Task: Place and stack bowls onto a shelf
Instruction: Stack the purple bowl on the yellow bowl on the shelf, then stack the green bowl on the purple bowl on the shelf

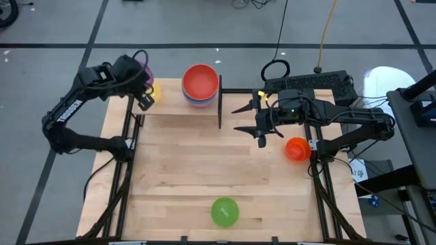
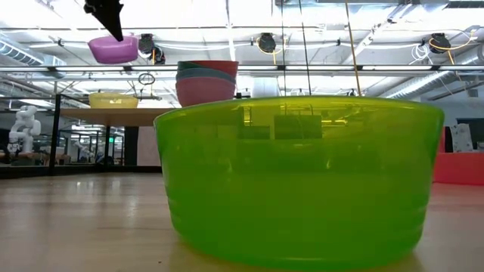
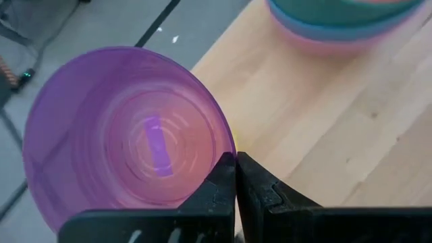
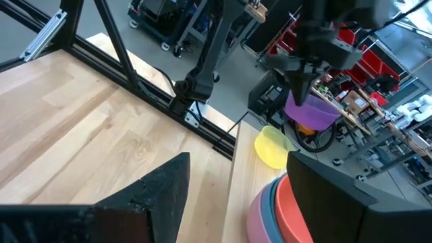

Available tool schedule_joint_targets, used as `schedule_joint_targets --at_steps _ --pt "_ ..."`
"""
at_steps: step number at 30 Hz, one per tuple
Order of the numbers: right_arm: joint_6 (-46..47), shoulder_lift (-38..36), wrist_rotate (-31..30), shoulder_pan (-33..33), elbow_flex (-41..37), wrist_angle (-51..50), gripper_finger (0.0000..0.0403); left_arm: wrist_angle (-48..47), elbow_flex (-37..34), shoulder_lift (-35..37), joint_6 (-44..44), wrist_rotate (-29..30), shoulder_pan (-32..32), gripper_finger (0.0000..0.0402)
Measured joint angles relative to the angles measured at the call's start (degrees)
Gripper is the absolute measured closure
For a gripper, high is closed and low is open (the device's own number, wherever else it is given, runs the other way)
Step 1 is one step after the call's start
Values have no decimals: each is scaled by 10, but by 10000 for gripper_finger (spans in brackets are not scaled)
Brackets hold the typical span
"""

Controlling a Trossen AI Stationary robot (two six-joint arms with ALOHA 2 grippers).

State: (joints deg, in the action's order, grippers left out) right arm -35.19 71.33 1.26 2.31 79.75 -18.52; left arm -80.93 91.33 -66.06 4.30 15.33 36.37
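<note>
Left gripper point(image 3: 235, 177) pinches purple bowl point(image 3: 128, 135) by its rim, held above yellow bowl point(image 2: 113, 100) on shelf point(image 2: 113, 113). Centre over yellow before lowering (rim grip tilts). Right gripper point(image 1: 240, 117) waits, jaws wide, empty.

Purple bowl point(image 3: 128, 135), yellow bowl point(image 4: 271, 146), red-topped stack point(image 1: 200, 84), green bowl point(image 1: 225, 211) and orange bowl point(image 1: 297, 148), all plain, on light wood.
</note>
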Motion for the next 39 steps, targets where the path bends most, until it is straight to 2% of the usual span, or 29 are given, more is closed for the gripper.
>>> schedule_joint_targets --at_steps 4,7,11,16,20,28,39 --pt "0 0 0 0 0 -2 163 45 -12 0 4 -56 53 401" --pt "0 0 0 0 0 -2 163 66 -41 0 11 -75 81 401" --pt "0 0 0 0 0 -2 163 97 -99 1 21 -84 111 401" --pt "0 0 0 0 0 -2 163 175 -180 6 29 -152 155 401" --pt "0 0 0 0 0 -2 163 214 -232 5 31 -156 175 401" --pt "0 0 0 0 0 -2 163 219 -266 6 41 -161 184 400" --pt "0 0 0 0 0 -2 163 254 -265 22 8 -186 150 358"
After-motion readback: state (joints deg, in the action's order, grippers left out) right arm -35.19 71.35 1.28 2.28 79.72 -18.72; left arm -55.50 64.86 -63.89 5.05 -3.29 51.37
